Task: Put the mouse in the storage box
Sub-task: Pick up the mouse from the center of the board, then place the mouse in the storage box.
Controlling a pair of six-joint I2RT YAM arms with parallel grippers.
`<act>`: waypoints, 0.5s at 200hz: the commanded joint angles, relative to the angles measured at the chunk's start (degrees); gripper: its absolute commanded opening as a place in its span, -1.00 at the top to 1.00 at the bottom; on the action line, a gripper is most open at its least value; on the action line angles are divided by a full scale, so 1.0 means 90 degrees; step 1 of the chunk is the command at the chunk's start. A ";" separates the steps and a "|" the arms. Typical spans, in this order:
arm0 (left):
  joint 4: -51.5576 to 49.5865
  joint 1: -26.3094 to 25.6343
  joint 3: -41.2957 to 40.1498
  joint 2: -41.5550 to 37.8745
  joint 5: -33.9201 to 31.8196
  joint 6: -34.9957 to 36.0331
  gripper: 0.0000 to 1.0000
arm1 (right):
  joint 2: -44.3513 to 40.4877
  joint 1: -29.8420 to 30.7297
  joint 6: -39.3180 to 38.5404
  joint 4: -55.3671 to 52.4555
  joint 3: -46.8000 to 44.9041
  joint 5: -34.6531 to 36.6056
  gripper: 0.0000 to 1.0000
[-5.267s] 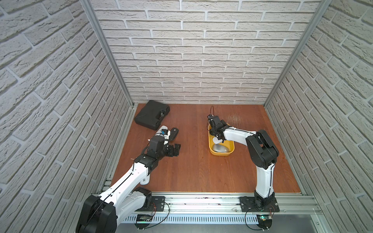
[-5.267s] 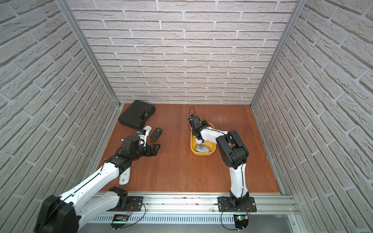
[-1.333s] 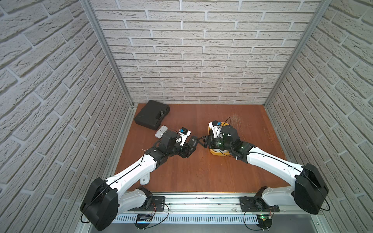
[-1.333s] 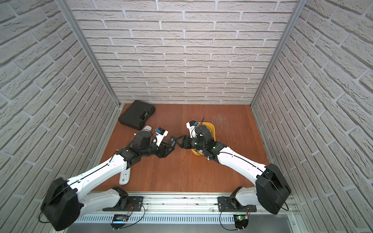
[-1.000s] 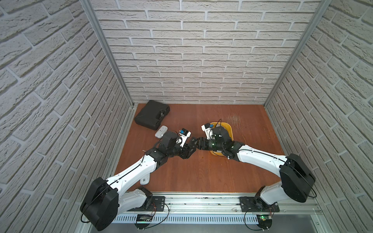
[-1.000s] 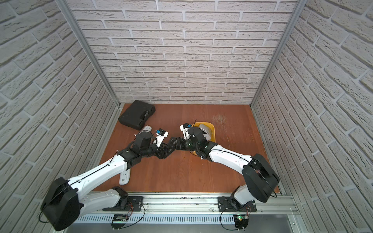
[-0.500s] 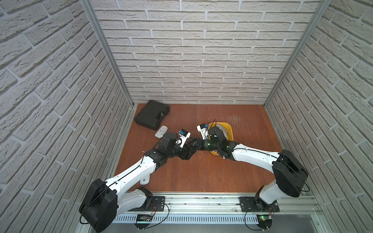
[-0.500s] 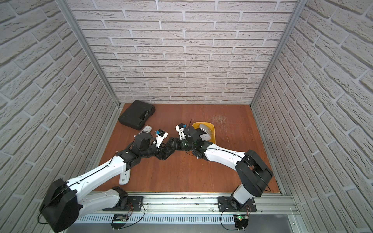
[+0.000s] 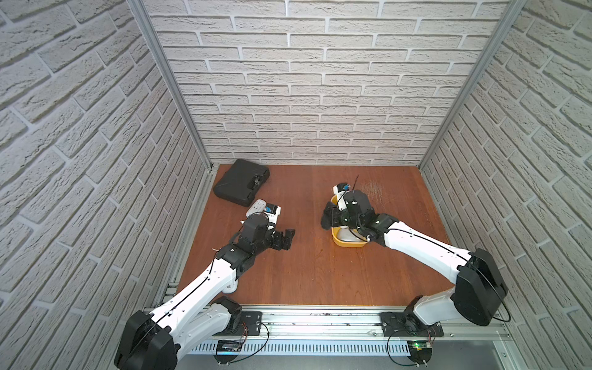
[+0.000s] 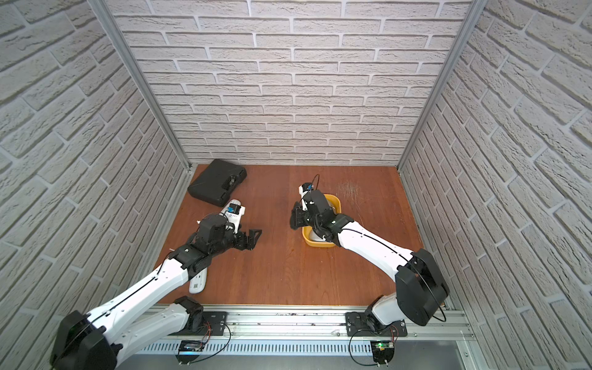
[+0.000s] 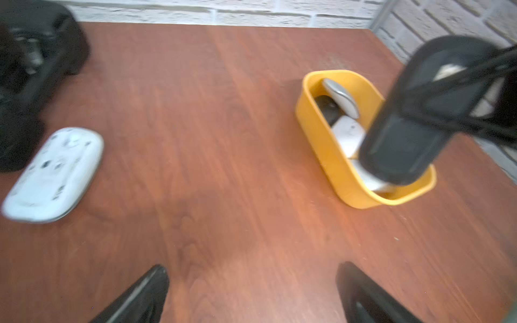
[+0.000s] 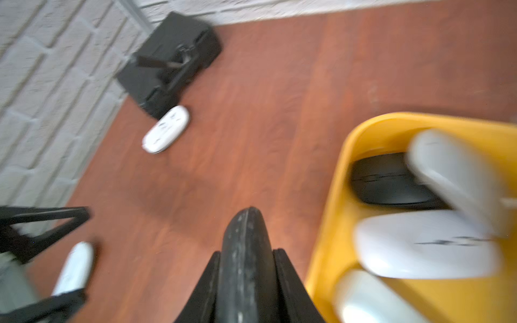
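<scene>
Mouse (image 12: 246, 279), black, hangs clenched on edge in your right claw (image 12: 247, 254), above the surface (image 12: 251, 139) just beside the storage box (image 12: 333, 223). Swing it across the rim and lower before letting go. Its long axis runs crosswise to the fingers (image 12: 207, 279). Your left claw (image 9: 287, 239) hangs released, empty.

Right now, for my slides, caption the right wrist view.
Right claw shut on a black oval plastic mouse beside the shallow yellow plastic storage box, several mice already inside.
</scene>
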 commanded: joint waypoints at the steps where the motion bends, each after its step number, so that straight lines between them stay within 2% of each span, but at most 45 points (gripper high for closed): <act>1: -0.0306 0.0308 -0.0286 -0.0345 -0.0743 -0.0348 -0.97 | -0.0150 -0.0040 -0.1296 -0.0629 0.0094 0.2086 0.67; 25: -0.0542 0.0594 -0.0442 -0.0632 -0.1119 -0.0428 -0.97 | -0.0012 -0.0103 -0.1808 -0.0609 -0.0045 0.3401 0.68; 53: -0.0801 0.0755 -0.0495 -0.0772 -0.1588 -0.0433 -0.96 | 0.0375 -0.0194 -0.2308 -0.0265 -0.0107 0.3748 0.68; 78: -0.0826 0.0767 -0.0577 -0.0768 -0.1922 -0.0263 -0.96 | 0.0878 -0.0199 -0.2625 -0.0198 0.0086 0.4463 0.65; 100: -0.0730 0.0809 -0.0723 -0.0731 -0.2014 -0.0182 -0.97 | 0.1301 -0.0199 -0.3120 0.0049 0.0164 0.4496 0.65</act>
